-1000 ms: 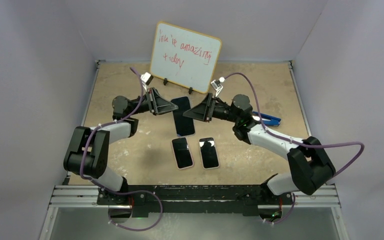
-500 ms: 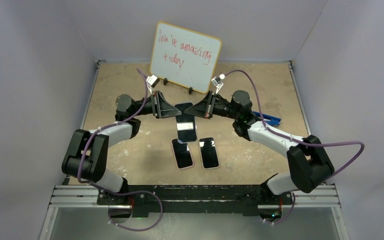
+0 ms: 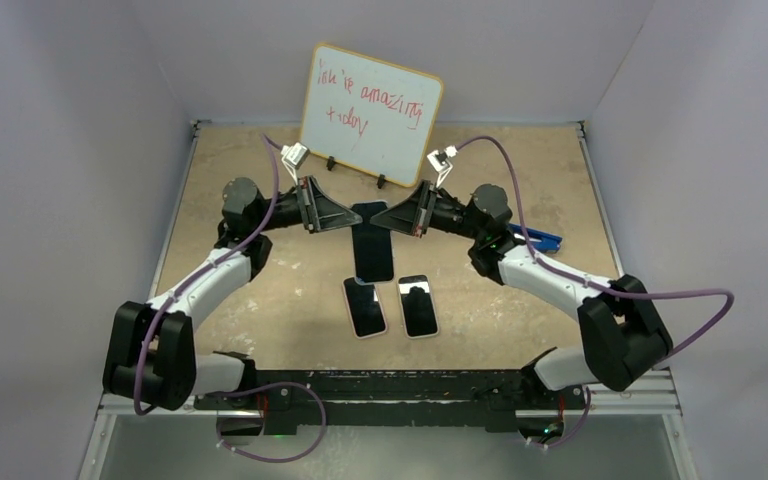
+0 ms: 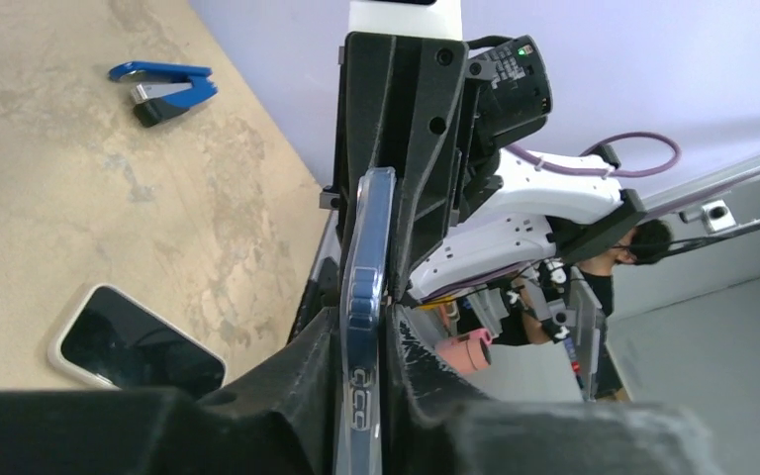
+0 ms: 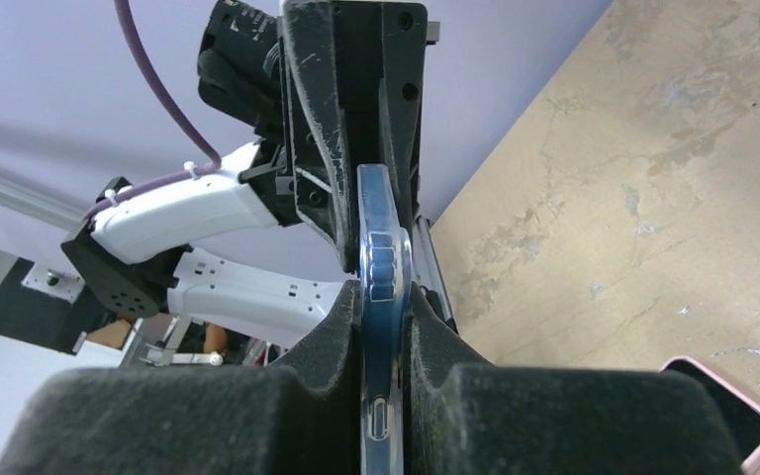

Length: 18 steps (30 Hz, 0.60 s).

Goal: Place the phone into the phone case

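Note:
A dark-screened phone [image 3: 372,243] hangs above the table between my two arms, its long side pointing toward the near edge. Seen edge-on, it has a blue side inside a clear phone case [image 4: 364,267], whose rim also shows in the right wrist view [image 5: 384,267]. My left gripper [image 3: 346,218] is shut on the case's left edge, its pads [image 4: 317,361] pressing both faces. From the opposite side my right gripper [image 3: 393,220] is shut on the other edge, its pads [image 5: 435,341] tight on the case.
Two more phones lie face up on the table below the held one, a pink-rimmed one [image 3: 365,306] and a white-rimmed one [image 3: 419,305]. A whiteboard [image 3: 370,100] stands at the back. A blue tool [image 3: 538,238] lies at the right.
The right gripper has moved in and shut on the case's right edge. The held phone has lifted toward the whiteboard and straightened. The left arm's elbow has swung outward and down.

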### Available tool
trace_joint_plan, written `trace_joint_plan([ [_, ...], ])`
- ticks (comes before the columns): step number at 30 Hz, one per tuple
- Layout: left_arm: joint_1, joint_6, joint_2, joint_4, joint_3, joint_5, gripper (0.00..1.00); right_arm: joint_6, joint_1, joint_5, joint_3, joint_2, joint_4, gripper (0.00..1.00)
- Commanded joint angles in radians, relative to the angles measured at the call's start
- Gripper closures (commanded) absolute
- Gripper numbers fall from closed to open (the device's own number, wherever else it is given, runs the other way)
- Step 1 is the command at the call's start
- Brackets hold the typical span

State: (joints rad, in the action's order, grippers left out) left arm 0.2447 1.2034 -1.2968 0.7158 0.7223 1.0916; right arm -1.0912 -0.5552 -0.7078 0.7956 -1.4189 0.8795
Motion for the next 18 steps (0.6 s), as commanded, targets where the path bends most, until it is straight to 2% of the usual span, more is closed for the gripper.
trace_joint_plan([
  [1, 0.005, 0.074, -0.005, 0.148, -0.021, -0.009, 0.93, 0.043, 0.003, -0.043, 0.027, 0.055, 0.050, 1.00],
  [2, 0.005, 0.082, -0.003, 0.172, -0.024, -0.006, 1.00, 0.052, 0.002, -0.052, 0.029, 0.063, 0.026, 1.00],
  [3, 0.005, 0.073, 0.000, 0.179, -0.024, -0.001, 1.00, 0.050, 0.003, -0.069, 0.030, 0.070, 0.001, 0.97],
  [8, 0.005, -0.076, 0.015, 0.054, 0.017, 0.065, 1.00, -0.088, 0.005, -0.059, 0.037, 0.081, 0.038, 0.55],
  [11, 0.005, -0.204, 0.027, -0.091, 0.049, 0.076, 1.00, -0.152, 0.006, -0.030, 0.040, 0.074, 0.075, 0.50],
  [13, 0.005, -0.245, 0.033, -0.129, 0.057, 0.085, 1.00, -0.176, 0.006, -0.019, 0.042, 0.066, 0.093, 0.58],
  [14, 0.005, -0.258, 0.033, -0.145, 0.063, 0.088, 1.00, -0.179, 0.006, -0.018, 0.045, 0.062, 0.104, 0.70],
  [15, 0.005, -0.268, 0.033, -0.155, 0.066, 0.091, 1.00, -0.180, 0.006, -0.023, 0.049, 0.058, 0.110, 0.85],
  [16, 0.005, -0.274, 0.033, -0.158, 0.068, 0.097, 1.00, -0.182, 0.005, -0.021, 0.045, 0.056, 0.119, 0.95],
  [17, 0.005, -0.287, 0.033, -0.170, 0.070, 0.102, 1.00, -0.182, 0.006, -0.019, 0.042, 0.055, 0.132, 1.00],
  [18, 0.005, -0.311, 0.032, -0.206, 0.078, 0.102, 1.00, -0.179, 0.006, -0.020, 0.039, 0.055, 0.143, 1.00],
])
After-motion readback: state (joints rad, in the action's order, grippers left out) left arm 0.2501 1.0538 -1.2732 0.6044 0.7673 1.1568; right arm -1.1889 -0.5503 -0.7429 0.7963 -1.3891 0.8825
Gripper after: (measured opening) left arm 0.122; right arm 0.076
